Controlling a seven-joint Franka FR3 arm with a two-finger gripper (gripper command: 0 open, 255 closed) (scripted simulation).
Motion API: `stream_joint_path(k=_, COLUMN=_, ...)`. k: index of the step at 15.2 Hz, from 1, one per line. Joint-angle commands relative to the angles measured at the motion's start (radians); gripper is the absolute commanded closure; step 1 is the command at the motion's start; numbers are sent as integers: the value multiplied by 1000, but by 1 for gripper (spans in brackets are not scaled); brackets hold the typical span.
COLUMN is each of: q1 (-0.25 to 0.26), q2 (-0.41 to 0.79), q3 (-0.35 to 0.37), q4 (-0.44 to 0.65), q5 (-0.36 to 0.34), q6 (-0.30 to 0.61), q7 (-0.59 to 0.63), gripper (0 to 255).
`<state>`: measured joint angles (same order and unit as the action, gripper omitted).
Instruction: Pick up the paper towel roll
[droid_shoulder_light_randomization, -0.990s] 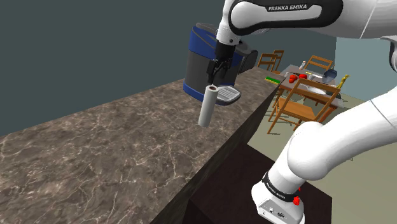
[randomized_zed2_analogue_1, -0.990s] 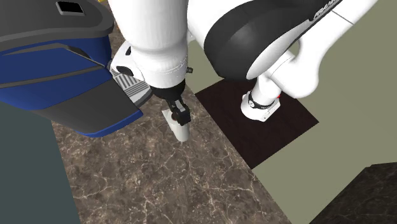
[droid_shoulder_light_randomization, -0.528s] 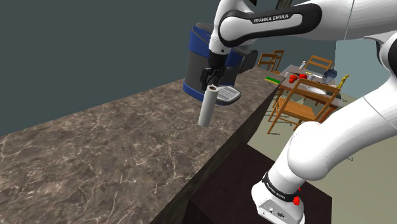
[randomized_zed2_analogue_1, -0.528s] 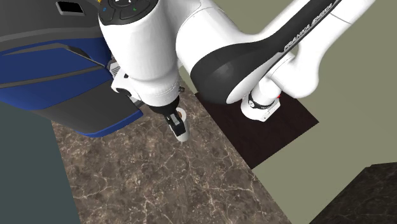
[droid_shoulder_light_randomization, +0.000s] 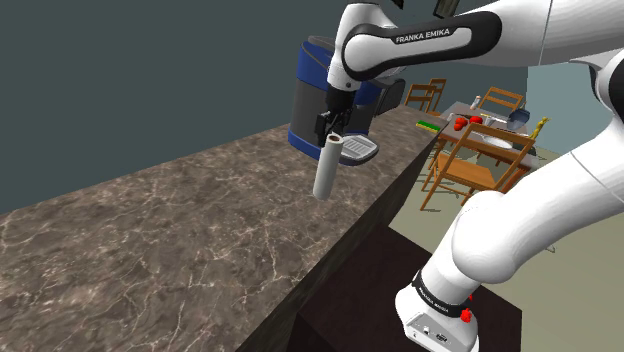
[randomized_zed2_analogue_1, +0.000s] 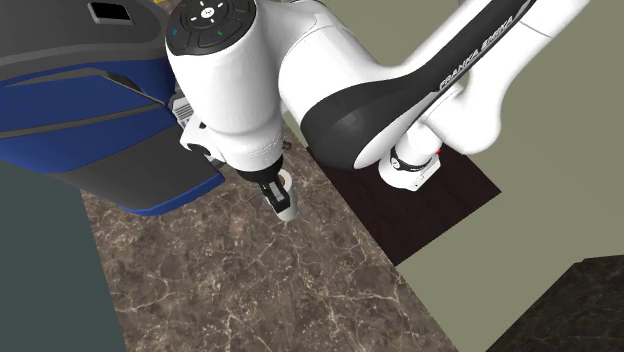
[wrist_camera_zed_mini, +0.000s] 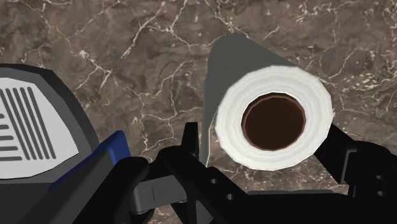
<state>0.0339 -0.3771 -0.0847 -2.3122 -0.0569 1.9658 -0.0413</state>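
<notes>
1. The roll (droid_shoulder_light_randomization: 326, 168) is seen standing on end on the dark marbled table (droid_shoulder_light_randomization: 150, 240), just in front of the blue and grey coffee machine (droid_shoulder_light_randomization: 312, 90), beside its drip tray (wrist_camera_zed_mini: 32, 124).
2. The roll is drawn white, with a brown core.
3. The tool (droid_shoulder_light_randomization: 333, 128) is held over the roll's top end, close to the machine's front.
4. The tool is open: its fingers (wrist_camera_zed_mini: 189, 141) are spread to either side of the roll's top, and a gap is seen at one finger.
5. Wooden chairs (droid_shoulder_light_randomization: 470, 165) are seen well beyond the machine.
</notes>
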Motion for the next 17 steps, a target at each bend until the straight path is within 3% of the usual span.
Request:
stream_joint_path(k=1, q1=0, q2=1, q3=0, q4=-1, q5=0, q6=0, q7=0, gripper=255)
stream_joint_path(k=5, q1=0, q2=1, q3=0, q4=-2, q5=0, q6=0, q7=1, gripper=255)
stream_joint_path(k=17, q1=2, q2=-14, q3=5, q4=147, q5=4, q6=-163, q7=-3, gripper=255)
